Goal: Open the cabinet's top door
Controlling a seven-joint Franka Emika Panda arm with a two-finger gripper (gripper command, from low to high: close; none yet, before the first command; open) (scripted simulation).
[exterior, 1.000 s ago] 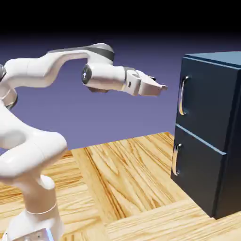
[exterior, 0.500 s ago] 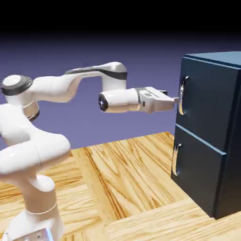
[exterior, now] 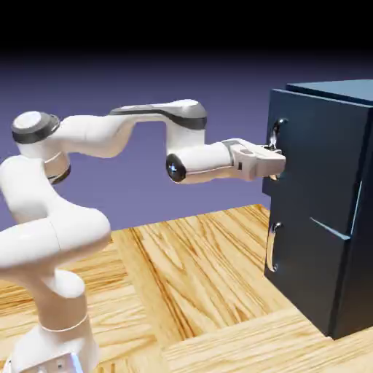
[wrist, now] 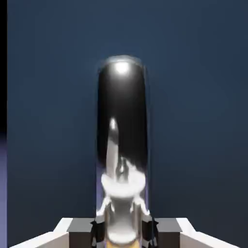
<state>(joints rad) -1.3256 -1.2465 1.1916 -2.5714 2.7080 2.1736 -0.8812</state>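
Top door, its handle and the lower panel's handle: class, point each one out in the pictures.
top door (exterior: 313, 167): exterior view, flat navy front face.
top door's handle (wrist: 122, 121): hand view, middle of the shiny bar.
lower panel's handle (exterior: 272, 248): exterior view, middle of the silver bar.

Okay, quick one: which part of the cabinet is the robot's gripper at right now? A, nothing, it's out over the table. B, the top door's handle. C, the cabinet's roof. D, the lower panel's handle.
B: the gripper sits at the top door's handle, which runs between its fingers.
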